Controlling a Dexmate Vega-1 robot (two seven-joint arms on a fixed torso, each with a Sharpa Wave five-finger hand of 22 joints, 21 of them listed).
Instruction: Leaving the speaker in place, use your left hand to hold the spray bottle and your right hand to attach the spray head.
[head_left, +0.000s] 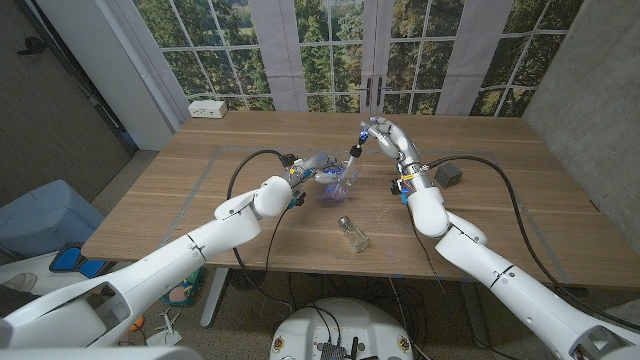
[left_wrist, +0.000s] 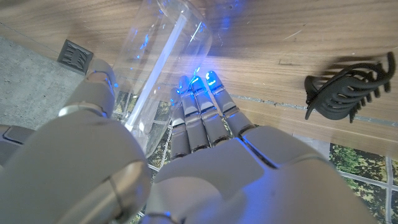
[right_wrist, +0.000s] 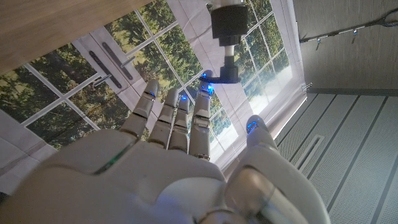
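Nearest, low in the middle of the head view, a small clear glass jar with a metal cap (head_left: 352, 232) lies on the wooden table (head_left: 480, 200). Above it, at centre, the left hand (head_left: 312, 168) grips the clear plastic spray bottle (head_left: 335, 180), fingers wrapped around its body. The bottle looks light, slick and easily squeezed, so a firm hold low on the body seems best. Just beyond, the right hand (head_left: 385, 135) reaches for the dark spray head (head_left: 356, 147) above the bottle's mouth. A dark grey speaker (head_left: 449, 175) sits at centre right.
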